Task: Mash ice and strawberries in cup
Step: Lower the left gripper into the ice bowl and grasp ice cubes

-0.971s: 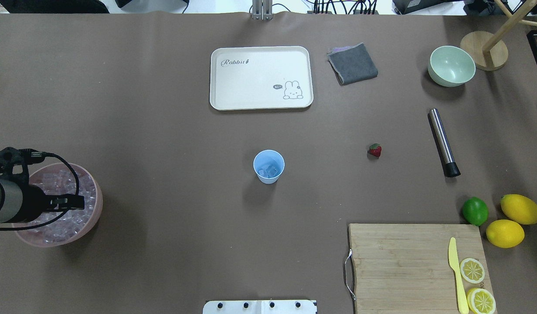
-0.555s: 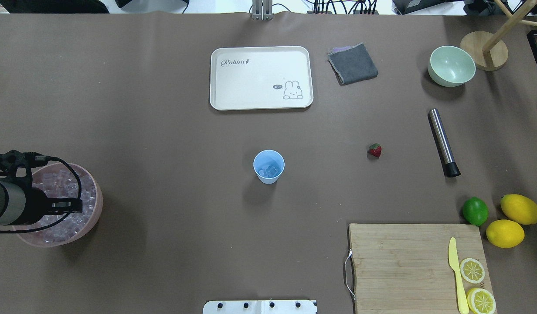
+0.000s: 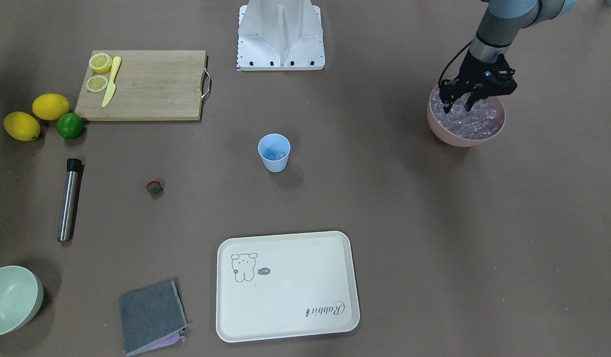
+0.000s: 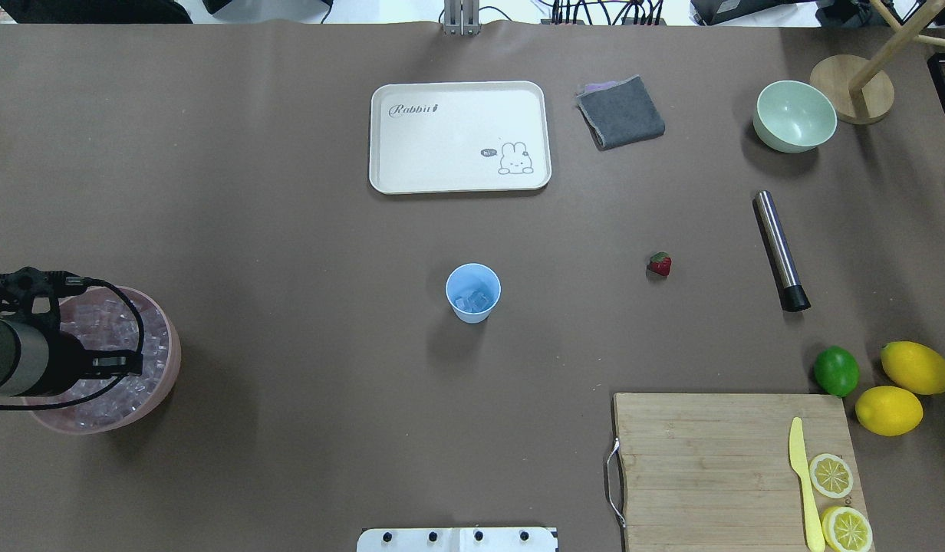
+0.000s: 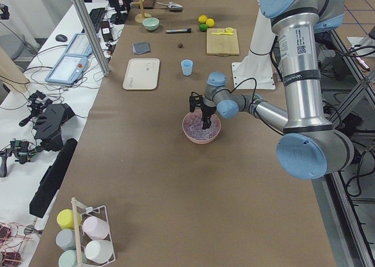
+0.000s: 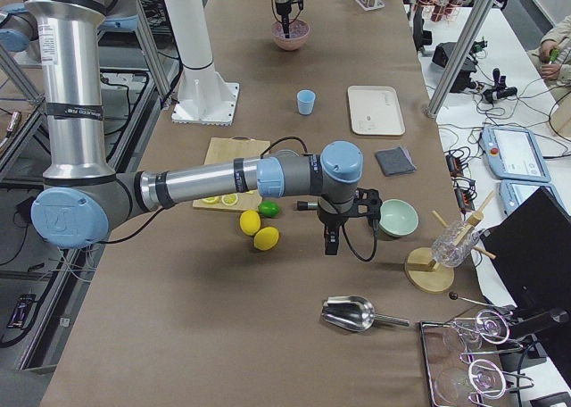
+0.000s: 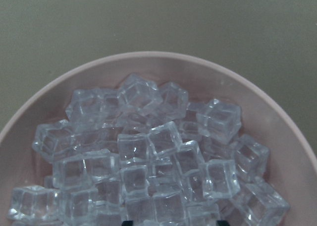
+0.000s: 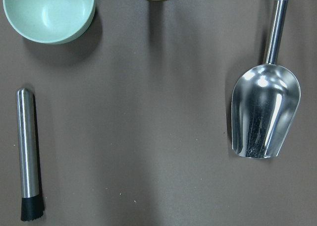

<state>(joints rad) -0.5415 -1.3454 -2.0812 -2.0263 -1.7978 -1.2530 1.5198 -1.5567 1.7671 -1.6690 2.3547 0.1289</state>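
Left gripper [image 3: 458,105] has lowered slightly, jaws spread, tips among ice [image 7: 148,151] in pink bowl [image 3: 452,135]: another cube pick likely. Cup [image 4: 473,292] mid-table, some cubes inside. Strawberry [image 4: 660,264] farther right, untouched. Right gripper [image 6: 328,245]: jaws unreadable.

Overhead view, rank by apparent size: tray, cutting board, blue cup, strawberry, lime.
1. cutting board, largest even though the frame edge cuts it off
2. tray
3. blue cup and lime: look about alike, so not ranked
4. strawberry
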